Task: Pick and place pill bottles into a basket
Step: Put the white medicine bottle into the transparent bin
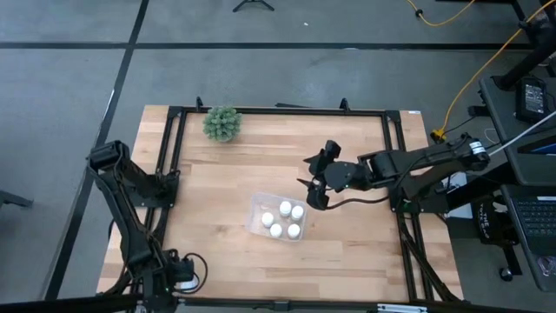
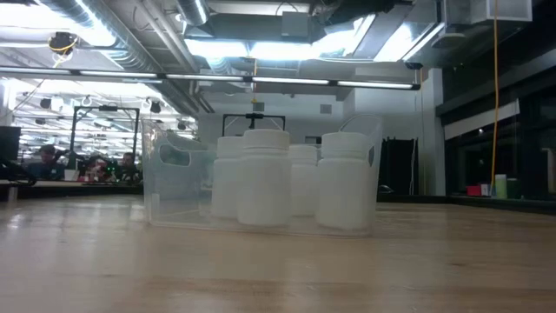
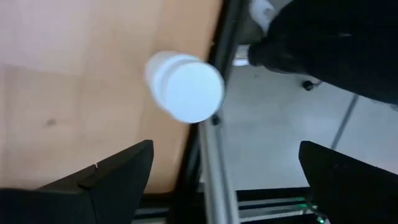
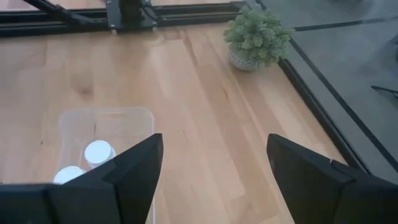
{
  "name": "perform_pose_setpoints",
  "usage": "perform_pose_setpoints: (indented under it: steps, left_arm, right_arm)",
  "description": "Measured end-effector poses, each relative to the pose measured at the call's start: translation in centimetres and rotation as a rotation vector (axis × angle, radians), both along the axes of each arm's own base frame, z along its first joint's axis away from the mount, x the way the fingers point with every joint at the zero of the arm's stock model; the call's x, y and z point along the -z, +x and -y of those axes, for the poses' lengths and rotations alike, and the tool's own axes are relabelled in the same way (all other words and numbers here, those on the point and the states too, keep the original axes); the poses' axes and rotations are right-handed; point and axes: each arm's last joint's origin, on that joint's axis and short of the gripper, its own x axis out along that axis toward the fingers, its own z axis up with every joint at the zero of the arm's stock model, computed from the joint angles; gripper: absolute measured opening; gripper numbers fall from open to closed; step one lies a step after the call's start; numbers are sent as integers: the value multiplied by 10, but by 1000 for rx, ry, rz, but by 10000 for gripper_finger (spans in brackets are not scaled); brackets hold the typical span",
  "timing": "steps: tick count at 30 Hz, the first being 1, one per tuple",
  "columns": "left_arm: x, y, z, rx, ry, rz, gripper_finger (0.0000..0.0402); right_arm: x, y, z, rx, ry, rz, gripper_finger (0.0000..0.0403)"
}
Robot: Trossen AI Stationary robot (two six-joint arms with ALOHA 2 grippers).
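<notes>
High view: clear basket (image 1: 258, 207) sits near table centre, on the wooden table (image 1: 217, 174). Five pill bottles (image 1: 285, 208) stand upright inside it, white caps up, grouped toward the basket's right end; left end of basket bare. Right gripper (image 1: 314, 193) is above the table just beside the basket's right end, apart from it, arm reaching in from the right edge. Right wrist view: its two dark fingers (image 4: 118, 177) stand wide apart w/ nothing between them; basket (image 4: 106, 118) and two caps (image 4: 98, 151) show past the left finger, bare wood in the gap. Green plant (image 1: 222, 123) stands at the far left of the table, well apart from the basket; same plant (image 4: 256, 37) shows in the right wrist view near the table frame.

Left arm is folded back at the table's near-left corner, left gripper (image 1: 178, 274) down by the frame. Left wrist view: fingers (image 3: 118, 174) spread apart, empty; one more bottle (image 3: 186, 87) appears beyond them, cap toward the camera, at the table edge beside the metal frame rail (image 3: 214, 155). Whether it stands or lies, cannot tell from this angle; poss. lying on its side.

Low view: bottles (image 2: 262, 178) seen upright through the basket wall (image 2: 174, 187), approx. four, some overlapping. People (image 2: 52, 163) show far off in the room behind.
</notes>
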Motion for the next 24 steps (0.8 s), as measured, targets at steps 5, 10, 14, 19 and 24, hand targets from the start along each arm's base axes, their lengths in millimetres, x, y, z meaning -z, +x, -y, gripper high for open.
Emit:
perform_pose_setpoints:
  steps: [5,10,14,19,24]
  left_arm:
    - [-1,-1,-6,-24,52,23,393]
    - [2,7,-7,-11,68,44,394]
    - [7,14,-9,13,91,57,394]
    - [16,20,-8,35,127,58,394]
    - [28,22,-4,41,164,37,393]
  right_arm:
    - [1,1,0,-1,-3,-5,289]
    - [1,1,0,-4,-7,-7,289]
    - [1,1,0,-7,-11,-9,289]
    - [1,1,0,-14,-22,-13,289]
    - [1,1,0,-16,-25,-14,289]
